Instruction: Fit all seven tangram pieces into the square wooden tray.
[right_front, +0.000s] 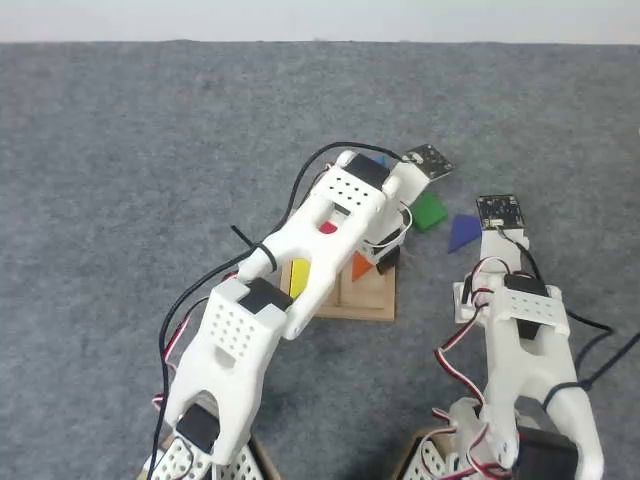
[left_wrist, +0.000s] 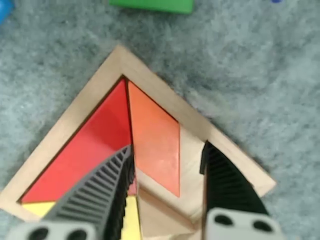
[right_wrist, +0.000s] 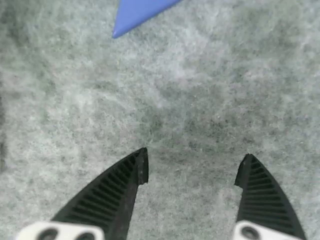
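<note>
Left tool (left_wrist: 167, 148) spread, orange parallelogram piece (left_wrist: 155, 135) between its tips, inside square wooden tray (left_wrist: 165, 98); right tool (right_wrist: 195, 156) spread, blue triangular piece (right_wrist: 137, 12) beyond.

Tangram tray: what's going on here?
The left claw hangs open over the wooden tray, its fingers either side of the orange piece, which lies inside next to the red piece and a yellow piece. The right claw is open above the grey mat, near a blue triangle. A green piece also lies outside the tray.
</note>
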